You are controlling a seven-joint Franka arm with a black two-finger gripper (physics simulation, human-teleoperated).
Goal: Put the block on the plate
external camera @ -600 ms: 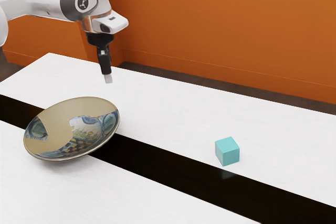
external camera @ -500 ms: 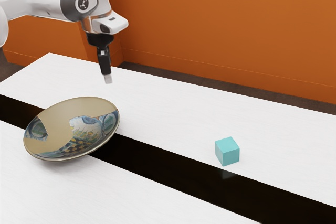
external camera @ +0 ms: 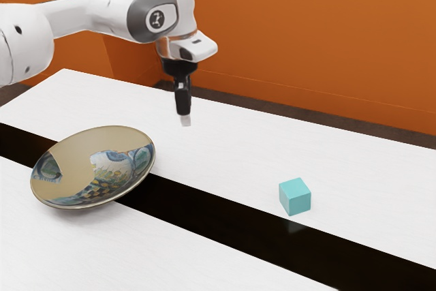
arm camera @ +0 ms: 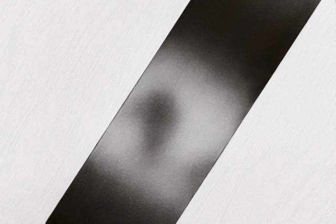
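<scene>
The patterned plate (external camera: pixel 112 175) is set partly over the dark stripe (external camera: pixel 204 215); well apart from it, toward the exterior view's right, the teal block (external camera: pixel 295 197) is seen on the table (external camera: pixel 231 151). Beyond the plate, the gripper (external camera: pixel 185 121) is held raised, with nothing seen gripped; its jaws' opening cannot be told.

One bench (external camera: pixel 68 76) carries two things: one block (external camera: pixel 295 196) and one plate (external camera: pixel 75 155). The bench's top has one dark strip (external camera: pixel 204 216) and two white parts (external camera: pixel 231 141). There is one robot arm (external camera: pixel 109 15), so block, plate and arm number three altogether.
</scene>
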